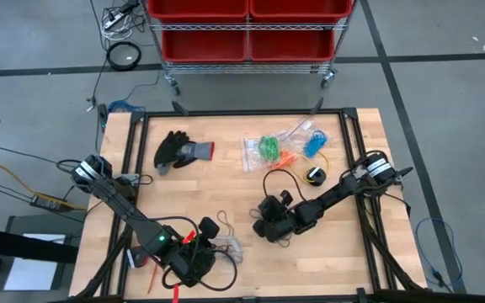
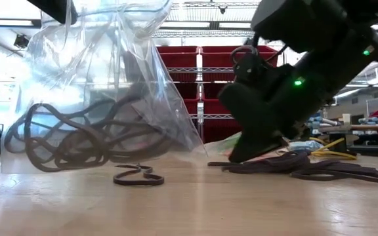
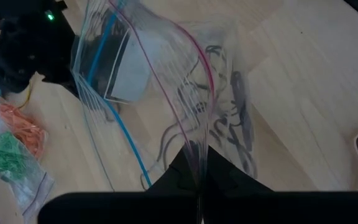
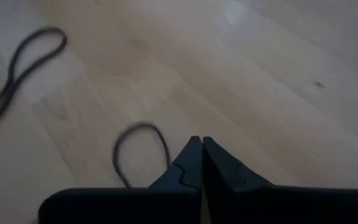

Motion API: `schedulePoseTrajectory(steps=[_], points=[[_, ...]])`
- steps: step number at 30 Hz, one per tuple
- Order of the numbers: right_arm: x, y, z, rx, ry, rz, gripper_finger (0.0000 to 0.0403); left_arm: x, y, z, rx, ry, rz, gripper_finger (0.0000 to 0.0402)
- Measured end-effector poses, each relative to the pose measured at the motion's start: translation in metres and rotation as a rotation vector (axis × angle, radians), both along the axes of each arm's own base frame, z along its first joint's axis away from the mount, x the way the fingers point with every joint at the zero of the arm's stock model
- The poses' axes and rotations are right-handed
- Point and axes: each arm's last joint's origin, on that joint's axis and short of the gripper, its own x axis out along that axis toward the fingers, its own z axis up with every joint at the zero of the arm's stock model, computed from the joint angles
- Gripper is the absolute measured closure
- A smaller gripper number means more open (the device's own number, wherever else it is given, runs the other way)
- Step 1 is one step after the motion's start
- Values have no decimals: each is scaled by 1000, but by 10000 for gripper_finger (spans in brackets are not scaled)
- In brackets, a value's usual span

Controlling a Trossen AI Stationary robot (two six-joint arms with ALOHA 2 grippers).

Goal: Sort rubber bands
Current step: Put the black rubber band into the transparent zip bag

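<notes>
On black band (image 4: 143,149): shut jaws.

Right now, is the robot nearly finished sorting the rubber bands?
Partly. Green, orange and blue bands already sit in small bags. The left gripper, jaws shut, holds up a clear bag with black bands inside. The right gripper, jaws shut, holds nothing. More loose black bands lie on the table.
</notes>
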Motion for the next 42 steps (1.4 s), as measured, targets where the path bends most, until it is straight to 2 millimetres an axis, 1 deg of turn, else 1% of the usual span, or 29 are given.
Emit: schedulePoseTrajectory(steps=[2, 6, 11, 18, 21, 23, 26, 30, 35, 40, 42], points=[[-3, -1, 7, -11, 20, 27, 392, 0, 0, 0, 0, 0, 0, 400], [-1, 0, 19, 4, 2, 77, 369, 0, 0, 0, 0, 0, 0, 399], [0, 4, 15, 84, 9, 109, 317, 0, 0, 0, -3, -3, 0, 399], [3, 6, 11, 93, 16, 135, 239, 1, -1, 1, -9, -10, 0, 400], [4, 7, 9, 98, 11, 128, 222, 1, -1, 1, -10, -11, 0, 400], [4, 7, 9, 96, 14, 129, 218, 1, -1, 1, -9, -11, 0, 399], [3, 6, 9, 87, 31, 142, 222, 1, -1, 1, -10, -12, 0, 399], [1, 3, 7, 80, 67, 138, 250, 1, -1, 1, -13, -15, 0, 400], [-1, 2, 6, 65, 93, 139, 307, 1, -1, 1, -13, -15, 0, 399], [-3, 1, 4, 60, 125, 139, 379, 1, -1, 1, -13, -15, 0, 400], [-3, 1, 4, 59, 124, 139, 396, 1, -1, 1, -13, -15, 0, 399]])
